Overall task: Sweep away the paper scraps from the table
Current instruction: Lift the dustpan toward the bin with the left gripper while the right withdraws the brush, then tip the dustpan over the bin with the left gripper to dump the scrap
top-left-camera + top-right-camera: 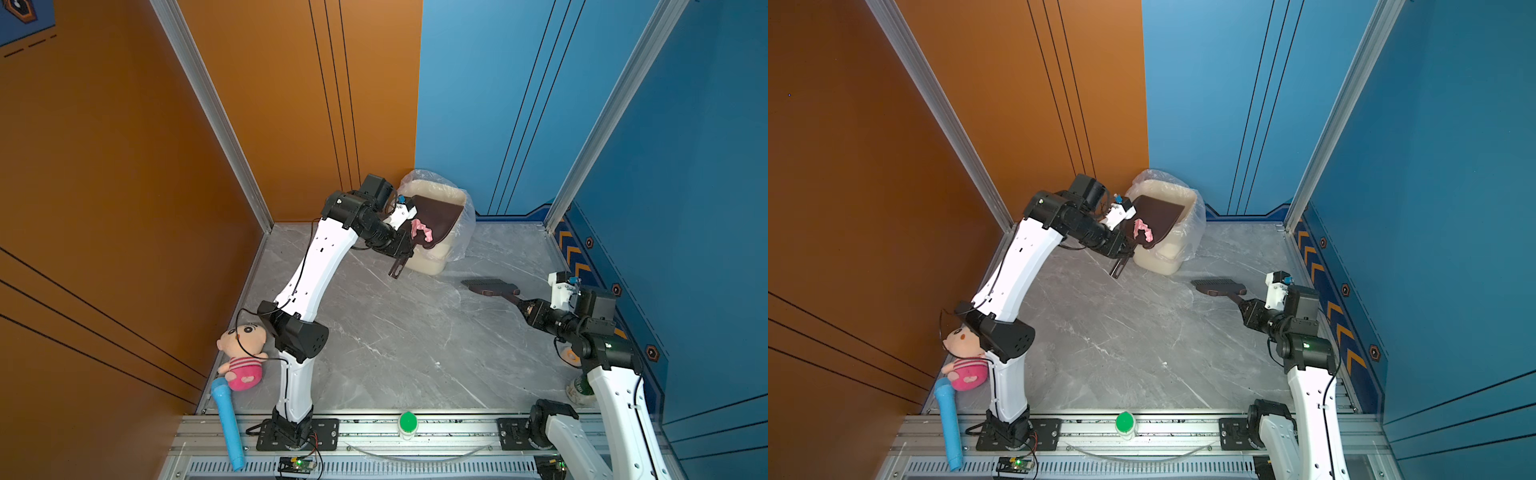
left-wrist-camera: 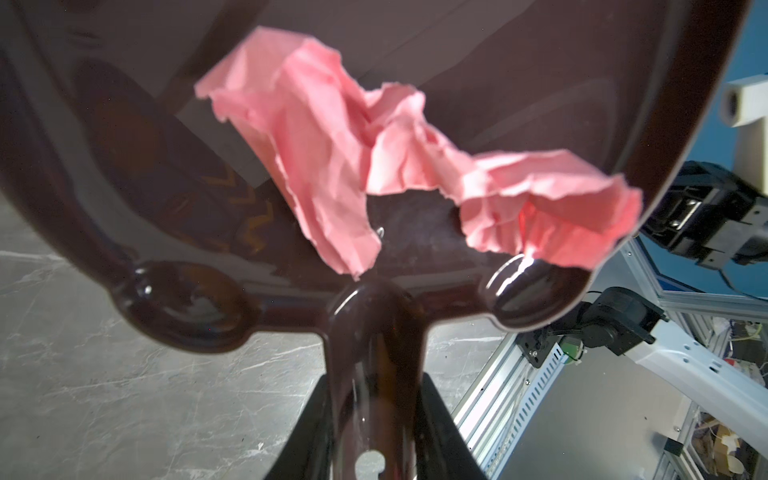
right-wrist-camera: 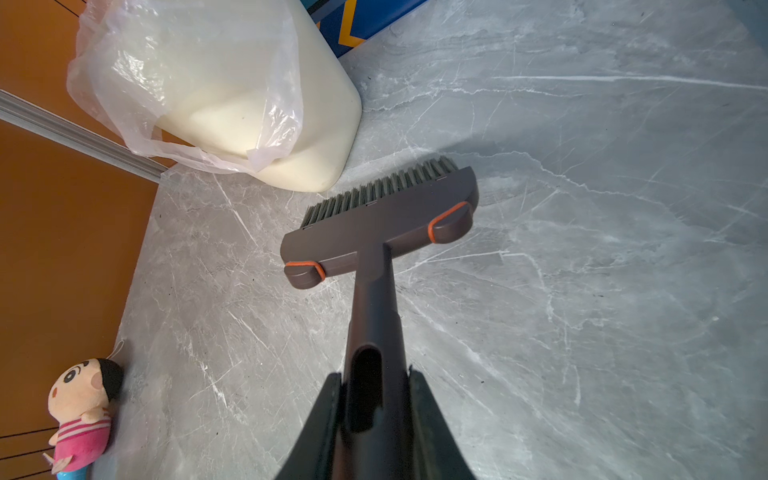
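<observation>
1. A robot test cell in a laboratory is shown, not a home.
2. The table (image 1: 415,353) is edged by aluminium rails (image 1: 374,432) and enclosed by orange and blue panels (image 1: 519,104).
3. Two arm bases (image 1: 297,434) are bolted to the front rail, where a bare circuit board (image 1: 297,462) is seen.

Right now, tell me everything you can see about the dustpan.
The dustpan is dark brown glossy plastic, a wide shallow scoop with a raised rim and one narrow handle. The left gripper is shut on that handle and holds the pan in the air, tilted over the open top of the cream bin, which is lined with a clear bag. One crumpled pink paper scrap lies inside the pan near the handle end. I cannot tell whether the pan touches the bin's rim.
</observation>
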Available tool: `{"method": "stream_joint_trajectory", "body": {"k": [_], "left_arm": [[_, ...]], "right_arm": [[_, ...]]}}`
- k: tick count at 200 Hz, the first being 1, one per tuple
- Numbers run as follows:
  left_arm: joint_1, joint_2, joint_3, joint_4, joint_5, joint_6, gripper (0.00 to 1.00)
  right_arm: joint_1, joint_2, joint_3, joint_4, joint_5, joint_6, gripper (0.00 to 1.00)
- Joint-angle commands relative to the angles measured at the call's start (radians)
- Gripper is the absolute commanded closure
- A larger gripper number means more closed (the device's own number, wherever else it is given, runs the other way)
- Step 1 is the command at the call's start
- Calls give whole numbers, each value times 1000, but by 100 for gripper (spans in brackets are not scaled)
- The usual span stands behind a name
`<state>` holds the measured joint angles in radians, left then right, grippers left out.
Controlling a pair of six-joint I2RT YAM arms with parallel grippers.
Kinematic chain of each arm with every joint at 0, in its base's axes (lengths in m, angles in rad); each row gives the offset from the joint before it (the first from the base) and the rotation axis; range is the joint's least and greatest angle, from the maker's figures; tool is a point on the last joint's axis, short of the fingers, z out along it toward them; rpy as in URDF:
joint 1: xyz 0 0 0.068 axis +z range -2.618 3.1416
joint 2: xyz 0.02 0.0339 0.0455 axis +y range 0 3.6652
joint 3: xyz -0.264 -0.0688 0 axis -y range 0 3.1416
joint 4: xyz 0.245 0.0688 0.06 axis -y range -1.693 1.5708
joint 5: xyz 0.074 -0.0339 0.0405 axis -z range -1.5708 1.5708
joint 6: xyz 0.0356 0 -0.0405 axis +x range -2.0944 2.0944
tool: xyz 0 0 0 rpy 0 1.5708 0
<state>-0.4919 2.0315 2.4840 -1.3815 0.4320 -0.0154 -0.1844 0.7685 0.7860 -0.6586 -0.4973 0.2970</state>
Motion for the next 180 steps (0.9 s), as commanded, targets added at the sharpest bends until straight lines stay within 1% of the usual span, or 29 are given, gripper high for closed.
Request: {"method": "stream_joint_trajectory", "body": {"k": [1, 30, 62, 83, 135, 156, 180], "left_arm": [[-8, 36, 81, -8, 82, 7, 100], [-7, 96, 172, -8, 128, -8, 100], [-3, 146, 221, -6, 160, -17, 100], [5, 177, 265, 13, 204, -35, 100], [25, 213, 261, 213, 340, -145, 100], [36, 238, 260, 318, 404, -218, 100], [43, 268, 235, 489, 477, -326, 100]], "right_arm": [[-7, -7, -6, 55, -31, 21, 100], [-9, -9, -8, 57, -33, 22, 100], [-11, -27, -9, 56, -32, 26, 100], [-13, -30, -16, 58, -36, 32, 100], [-14, -35, -38, 68, -38, 44, 100], [-16, -42, -53, 86, -45, 62, 100], [-16, -52, -73, 112, -49, 89, 100]]}}
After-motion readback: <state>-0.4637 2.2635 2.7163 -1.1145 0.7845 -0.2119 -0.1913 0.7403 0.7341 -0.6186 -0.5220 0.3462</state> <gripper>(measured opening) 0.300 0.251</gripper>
